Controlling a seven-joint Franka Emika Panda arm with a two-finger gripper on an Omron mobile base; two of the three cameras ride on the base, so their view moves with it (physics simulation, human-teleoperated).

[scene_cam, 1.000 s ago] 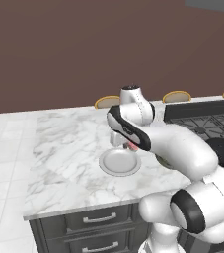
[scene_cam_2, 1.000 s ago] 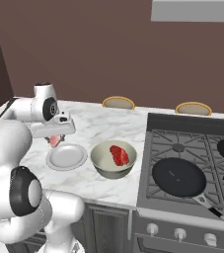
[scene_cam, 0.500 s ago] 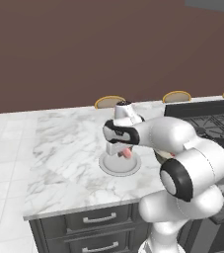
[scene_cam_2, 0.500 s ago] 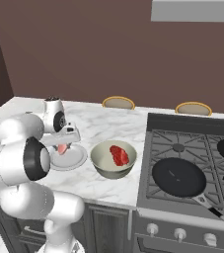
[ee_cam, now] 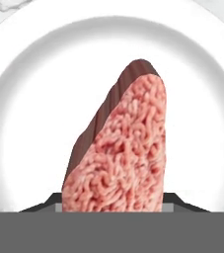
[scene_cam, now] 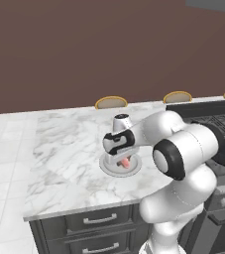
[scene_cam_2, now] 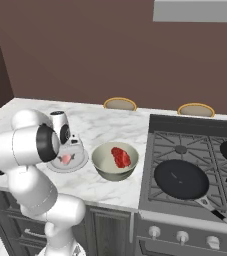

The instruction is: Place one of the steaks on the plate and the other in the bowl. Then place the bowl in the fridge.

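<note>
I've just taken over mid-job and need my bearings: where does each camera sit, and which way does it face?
Left base view: behind the arm to its left, looking forward and down over the marble counter; the arm rises lower right, end effector over the plate.
Right base view: behind to its right; arm lower left, bowl with the red steak, stove.
Hand view: on the hand, looking down onto the plate, pink steak between the fingertips.
All share plate and pink steak.

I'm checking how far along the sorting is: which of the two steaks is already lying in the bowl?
The bright red steak lies in the beige bowl. The paler pink steak is between the gripper fingers, over the white plate.
</note>
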